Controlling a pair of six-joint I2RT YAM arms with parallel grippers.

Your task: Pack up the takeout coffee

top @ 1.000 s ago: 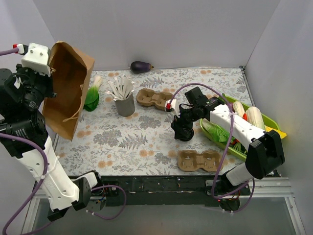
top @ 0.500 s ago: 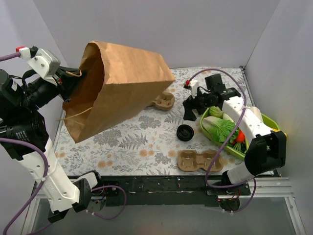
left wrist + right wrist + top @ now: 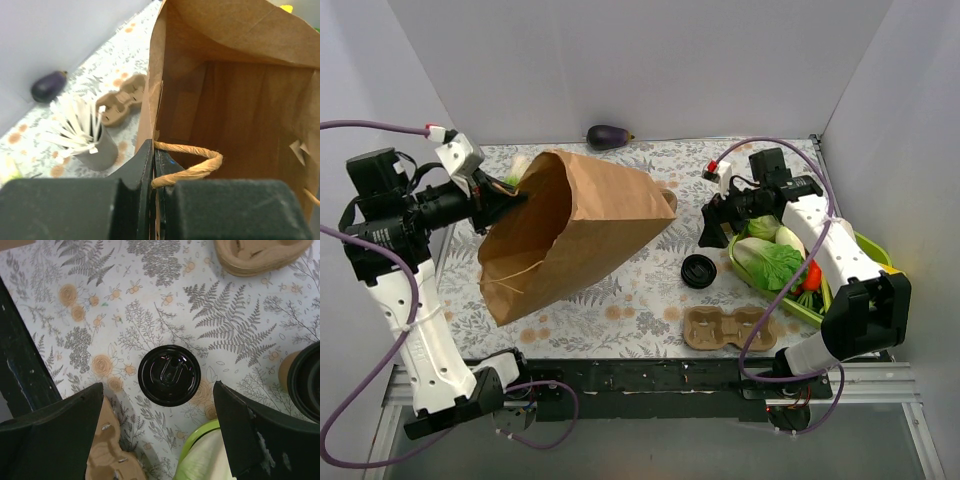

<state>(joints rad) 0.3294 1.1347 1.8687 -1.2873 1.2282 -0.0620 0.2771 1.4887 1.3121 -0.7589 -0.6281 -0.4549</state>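
Over the floral tablecloth (image 3: 620, 290), seen from above, a brown paper bag (image 3: 575, 225) is held in the air on its side from 9 o'clock toward the centre, with its open mouth facing 7 o'clock. A second ago it hung upright at the table's 9 o'clock edge. Since then it has swung across and come down a little, and it now hides the grey cup of sticks (image 3: 97, 145) and most of the far carrier (image 3: 120, 102) from the overhead camera. The left gripper (image 3: 500, 205) is clenched on the bag's rim, right beside the twine handle.

At 2 o'clock the right gripper (image 3: 715, 225) hovers with its jaws spread wide, grasping nothing. A second ago it was low over the black lid (image 3: 699, 270). It has since lifted back, and the lid lies alone on the cloth between the bag and the green tray (image 3: 865, 250).

The takeout coffee (image 3: 285, 371) is hard to place. The right wrist view shows a tan-sided round thing with a dark top at its 3 o'clock edge, cut off by the frame — probably the cup, though this is not certain. From above, that spot is hidden under the right gripper.

The bag looks ready to be filled, but the coffee is neither in the bag nor in the near carrier (image 3: 725, 327) at 5 o'clock — so the packing itself appears not yet begun.
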